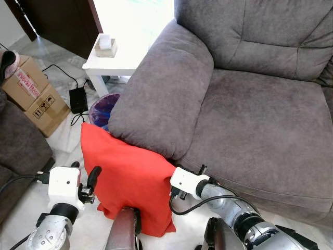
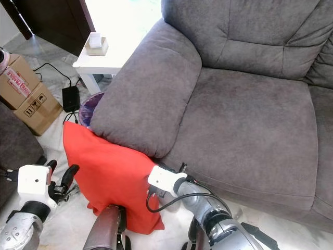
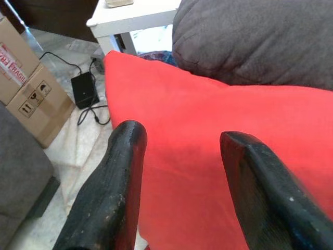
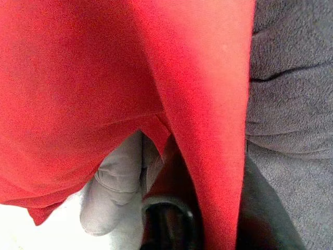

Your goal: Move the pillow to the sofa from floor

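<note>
A red pillow (image 1: 130, 177) stands on the floor and leans against the armrest (image 1: 161, 99) of the grey sofa (image 1: 260, 120). Its top right edge rests against the armrest's front. My left gripper (image 1: 86, 174) is open at the pillow's left edge. In the left wrist view its two black fingers (image 3: 112, 192) spread wide, with the red fabric (image 3: 208, 151) just beyond them. My right gripper (image 1: 176, 186) presses against the pillow's right edge, close to the sofa base. In the right wrist view the pillow (image 4: 104, 78) lies right against the camera, beside grey sofa fabric (image 4: 291, 94).
A white side table (image 1: 119, 57) carrying a small box (image 1: 105, 46) stands left of the sofa. A purple bin (image 1: 104, 109) sits behind the pillow. Cardboard boxes (image 1: 34, 94) and a black adapter with cable (image 1: 78, 100) lie on the tiled floor. Another dark sofa (image 1: 15, 151) is at the left.
</note>
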Available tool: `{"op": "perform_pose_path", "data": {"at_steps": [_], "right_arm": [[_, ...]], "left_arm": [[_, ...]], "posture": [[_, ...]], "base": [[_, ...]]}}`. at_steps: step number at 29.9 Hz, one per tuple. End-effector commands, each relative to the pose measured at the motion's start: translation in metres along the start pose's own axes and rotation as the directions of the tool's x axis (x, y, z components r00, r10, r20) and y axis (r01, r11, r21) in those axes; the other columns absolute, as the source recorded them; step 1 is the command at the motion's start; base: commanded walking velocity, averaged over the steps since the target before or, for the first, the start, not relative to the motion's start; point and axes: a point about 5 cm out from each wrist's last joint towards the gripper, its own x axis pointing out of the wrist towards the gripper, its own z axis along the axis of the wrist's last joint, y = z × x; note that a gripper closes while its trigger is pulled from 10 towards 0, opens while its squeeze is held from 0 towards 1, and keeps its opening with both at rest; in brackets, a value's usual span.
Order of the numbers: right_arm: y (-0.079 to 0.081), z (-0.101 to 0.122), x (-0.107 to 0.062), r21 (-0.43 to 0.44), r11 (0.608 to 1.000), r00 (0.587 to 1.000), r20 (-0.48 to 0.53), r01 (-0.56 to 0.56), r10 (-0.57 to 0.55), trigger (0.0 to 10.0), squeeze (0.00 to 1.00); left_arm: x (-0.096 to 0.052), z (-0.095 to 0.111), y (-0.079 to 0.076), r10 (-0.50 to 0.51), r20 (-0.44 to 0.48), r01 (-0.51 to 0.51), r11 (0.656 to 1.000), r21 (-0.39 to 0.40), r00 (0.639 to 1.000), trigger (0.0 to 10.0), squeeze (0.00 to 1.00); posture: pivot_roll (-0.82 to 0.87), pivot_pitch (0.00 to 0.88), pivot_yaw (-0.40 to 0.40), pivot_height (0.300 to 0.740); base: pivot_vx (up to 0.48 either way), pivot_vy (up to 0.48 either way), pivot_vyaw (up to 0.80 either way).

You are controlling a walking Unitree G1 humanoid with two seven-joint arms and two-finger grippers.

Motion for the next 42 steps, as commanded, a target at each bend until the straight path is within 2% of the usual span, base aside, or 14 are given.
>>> {"op": "perform_pose_path", "data": {"at_steps": [1, 4, 8, 23, 28, 29, 30, 31, 32, 35, 36, 39, 41, 42], "right_arm": [[0.009, -0.002, -0.001, 0.018, 0.999, 1.0, -0.001, -0.029, 0.029, 0.0, 0.0], [0.01, -0.002, -0.001, 0.036, 0.999, 0.999, 0.005, -0.04, 0.04, 0.0, 0.0], [0.014, -0.004, -0.002, 0.057, 0.996, 0.998, 0.005, -0.063, 0.063, 0.0, 0.0], [0.014, 0.0, -0.001, 0.157, 0.987, 0.999, 0.029, -0.045, 0.041, 0.0, 0.0], [0.004, -0.004, -0.003, 0.333, 0.943, 0.999, 0.025, 0.021, -0.032, 0.0, 0.0], [0.003, -0.005, -0.003, 0.369, 0.929, 0.999, 0.021, 0.031, -0.042, 0.0, 0.0], [0.002, -0.007, -0.003, 0.458, 0.888, 0.999, 0.017, 0.037, -0.051, 0.0, 0.0], [0.002, -0.007, -0.004, 0.503, 0.863, 0.999, 0.018, 0.036, -0.051, 0.0, 0.0], [0.001, -0.008, -0.004, 0.548, 0.835, 0.997, 0.021, 0.05, -0.074, 10.0, 0.0], [-0.003, -0.011, -0.006, 0.684, 0.724, 0.99, 0.015, 0.095, -0.143, 10.0, 0.0], [-0.001, -0.017, -0.009, 0.744, 0.661, 0.988, 0.006, 0.1, -0.157, 10.0, 0.0], [-0.003, -0.024, -0.016, 0.837, 0.537, 0.974, 0.022, 0.104, -0.224, 10.0, 0.0], [-0.005, -0.028, -0.021, 0.871, 0.482, 0.96, 0.043, 0.101, -0.278, 10.0, 0.0], [-0.005, -0.029, -0.023, 0.874, 0.475, 0.955, 0.048, 0.101, -0.292, 10.0, 0.0]], "left_arm": [[-0.001, -0.004, -0.001, -0.006, -0.005, 0.006, 1.0, 0.017, 1.0, 10.0, 0.0], [0.001, -0.003, -0.002, -0.034, -0.001, 0.034, 0.998, 0.053, 0.999, 10.0, 0.0], [0.006, -0.004, 0.003, -0.013, 0.008, 0.013, 0.999, 0.042, 1.0, 10.0, 0.0], [0.016, -0.004, 0.003, -0.016, 0.038, 0.015, 0.999, 0.042, 0.999, 10.0, 0.0], [0.021, -0.004, -0.002, -0.024, 0.049, 0.023, 0.999, 0.03, 0.999, 10.0, 0.0], [0.022, -0.005, -0.002, -0.025, 0.049, 0.023, 0.999, 0.029, 0.998, 10.0, 0.0], [0.023, -0.005, -0.003, -0.027, 0.05, 0.025, 0.999, 0.025, 0.998, 10.0, 0.0], [0.023, -0.005, -0.004, -0.028, 0.051, 0.027, 0.999, 0.023, 0.998, 10.0, 0.0], [0.024, -0.006, -0.005, -0.029, 0.05, 0.028, 0.999, 0.021, 0.998, 10.0, 0.0], [0.023, -0.007, -0.005, -0.027, 0.049, 0.026, 0.999, 0.018, 0.998, 10.0, 0.0], [0.022, -0.008, -0.004, -0.018, 0.046, 0.018, 1.0, 0.016, 0.999, 10.0, 0.0], [0.022, -0.01, -0.003, -0.01, 0.045, 0.009, 1.0, 0.009, 0.999, 10.0, 0.0], [0.023, -0.01, -0.003, -0.011, 0.045, 0.011, 1.0, 0.007, 0.999, 10.0, 0.0], [0.023, -0.011, -0.004, -0.014, 0.044, 0.014, 1.0, 0.007, 0.999, 10.0, 0.0]], "posture": [[0.28, 0.278, 0.01, 0.597], [0.28, 0.269, 0.003, 0.597], [0.27, 0.248, -0.005, 0.597], [0.26, 0.218, -0.006, 0.597], [0.23, 0.217, -0.017, 0.597], [0.22, 0.217, -0.019, 0.597], [0.22, 0.216, -0.023, 0.597], [0.22, 0.216, -0.025, 0.597], [0.22, 0.214, -0.029, 0.597], [0.22, 0.213, -0.036, 0.597], [0.21, 0.21, -0.036, 0.597], [0.2, 0.21, -0.036, 0.597], [0.19, 0.209, -0.033, 0.597], [0.19, 0.21, -0.031, 0.602]], "base": [[0.0, 0.0, 0.0], [0.0, 0.0, 0.0], [0.0, 0.0, 0.0], [0.0, 0.0, 0.0], [0.0, 0.0, 0.0], [0.0, 0.0, 0.0], [0.0, 0.0, 0.0], [0.0, 0.0, 0.0], [0.0, 0.0, 0.0], [0.0, 0.0, 0.0], [0.0, 0.0, 0.0], [0.0, 0.0, 0.0], [0.0, 0.0, 0.0], [0.0, 0.0, 0.0]]}}
